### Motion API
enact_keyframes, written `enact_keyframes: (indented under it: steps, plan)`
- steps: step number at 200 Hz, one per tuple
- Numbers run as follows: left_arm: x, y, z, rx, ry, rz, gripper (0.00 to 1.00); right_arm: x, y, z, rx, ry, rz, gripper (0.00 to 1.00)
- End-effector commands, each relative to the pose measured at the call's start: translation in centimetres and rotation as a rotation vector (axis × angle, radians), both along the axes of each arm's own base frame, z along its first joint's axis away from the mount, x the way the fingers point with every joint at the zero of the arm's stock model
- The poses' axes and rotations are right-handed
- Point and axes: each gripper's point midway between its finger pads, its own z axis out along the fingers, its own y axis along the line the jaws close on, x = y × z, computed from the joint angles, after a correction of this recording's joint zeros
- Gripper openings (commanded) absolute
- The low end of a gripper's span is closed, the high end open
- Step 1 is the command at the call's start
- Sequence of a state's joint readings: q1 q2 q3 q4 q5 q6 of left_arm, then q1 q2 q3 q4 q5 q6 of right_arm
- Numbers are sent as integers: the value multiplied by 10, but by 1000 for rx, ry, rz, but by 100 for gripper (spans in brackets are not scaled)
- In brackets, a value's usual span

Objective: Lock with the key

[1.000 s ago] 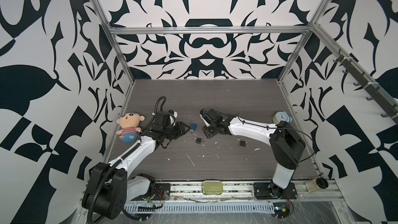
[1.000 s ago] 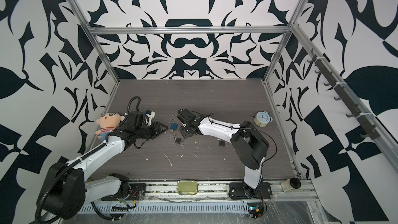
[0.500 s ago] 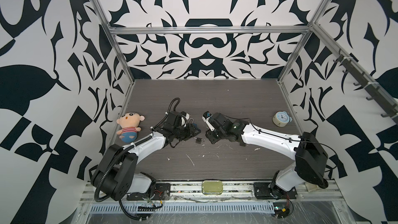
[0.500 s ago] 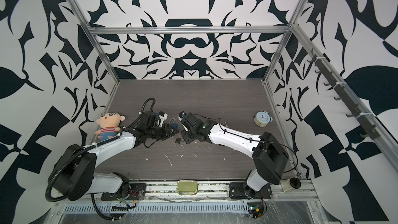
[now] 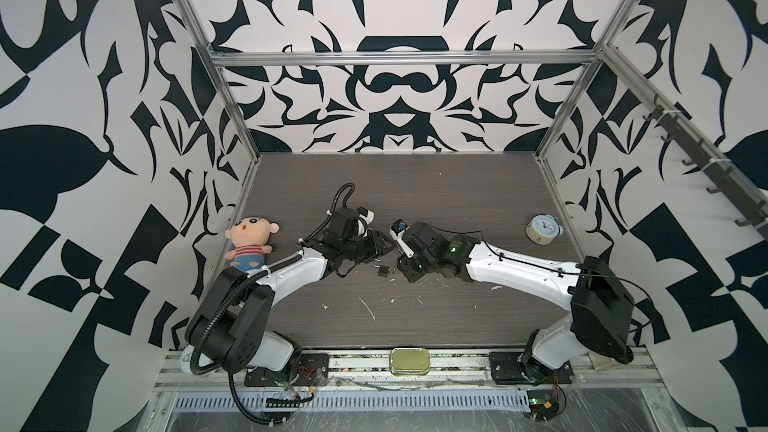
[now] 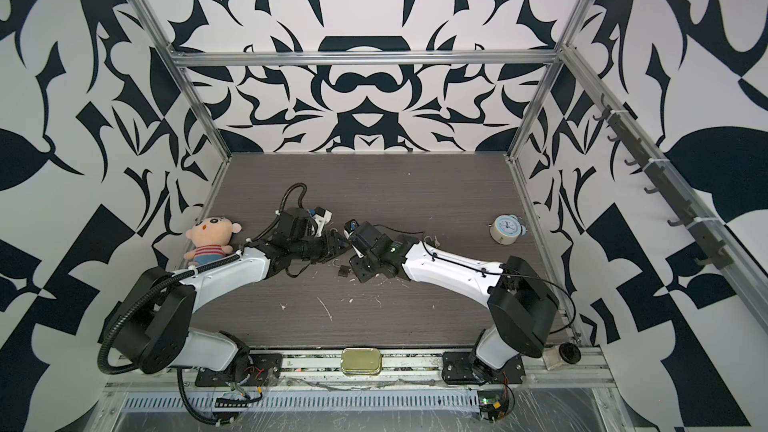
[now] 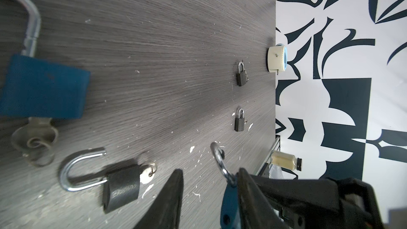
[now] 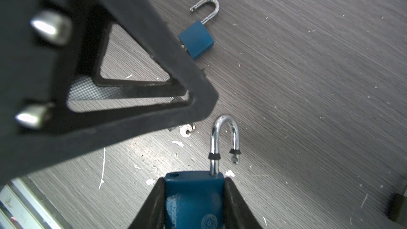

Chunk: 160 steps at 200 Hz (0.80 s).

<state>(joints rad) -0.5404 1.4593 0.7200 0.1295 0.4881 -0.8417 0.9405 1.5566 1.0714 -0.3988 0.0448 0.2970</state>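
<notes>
As both arms reach in over the dark wood-grain table (image 5: pixel 415 193), I record the items largest first.

1. Left gripper (image 5: pixel 384 244): its fingers (image 7: pixel 171 194) stand apart with bare table showing between them. I see nothing clamped.
2. Right gripper (image 8: pixel 195 181): the jaws are closed against both sides of the held blue padlock (image 8: pixel 193 203). In both top views the 2 grippers sit nearly tip to tip at mid-table.
3. Doll (image 5: pixel 249 243): it lies at the left edge of the table.
4. Alarm clock (image 5: pixel 541 229): it sits at the right edge, well apart from the grippers.
5. Brass tin (image 5: pixel 409 361): it rests on the front rail.
6. Small bottle (image 7: pixel 286 160): it stands off the table edge by the rail.
7. Held blue padlock: its shackle (image 8: pixel 224 133) is open, with 1 leg seated and the other free of the body. I cannot tell whether a key is in it.
8. Loose blue padlock (image 8: pixel 196 40): it lies flat on the table near the grippers with its shackle open. A ringed key (image 7: pixel 33 137) sits in its base.
9. Open black padlock (image 7: pixel 122 186): it lies flat just beside the grippers, shackle open, with a silver key (image 7: pixel 146 174) in its base.
10. Clock-side black padlock (image 7: pixel 241 76) and rail-side black padlock (image 7: pixel 239 121): both lie toward the clock with their shackles closed.
</notes>
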Motion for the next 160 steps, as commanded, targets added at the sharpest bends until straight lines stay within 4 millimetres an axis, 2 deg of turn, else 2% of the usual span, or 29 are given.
enact_keyframes:
  steps: [1, 69, 130, 160]
  plan:
    - [4, -14, 13, -39, -19, -34, 43, 3, 10, 27, 74, -51, -1, 0]
    - [-1, -34, 7, -42, 1, -87, 39, 4, 16, 33, 84, -63, 9, 0]
    - [-2, -42, 7, -51, 6, -104, 34, 3, 18, 39, 97, -78, 15, 0]
    - [-3, -46, 6, -57, 10, -115, 27, 3, 19, 41, 101, -84, 16, 0]
